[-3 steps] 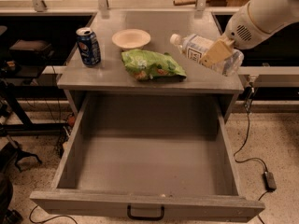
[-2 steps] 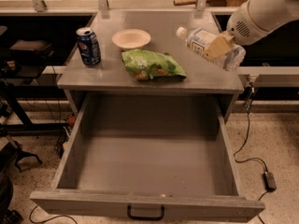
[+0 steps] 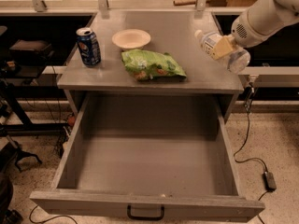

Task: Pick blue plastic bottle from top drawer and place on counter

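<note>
The blue plastic bottle (image 3: 212, 43) is clear with a white cap and a printed label. It hangs tilted, cap to the upper left, above the right part of the counter (image 3: 191, 76). My gripper (image 3: 223, 47) comes in from the upper right on a white arm and is shut on the bottle's middle. The top drawer (image 3: 147, 171) is pulled fully out below the counter, with nothing in it. Its small black handle (image 3: 145, 213) is on the front panel.
On the counter stand a dark blue soda can (image 3: 88, 46) at the left, a white bowl (image 3: 131, 38) behind the middle, and a green snack bag (image 3: 152, 65) in the middle. Cables (image 3: 252, 160) and a power brick lie on the floor at the right. Black stands are at the left.
The gripper has carried the bottle to the right, from over the counter's right part to above its right edge.
</note>
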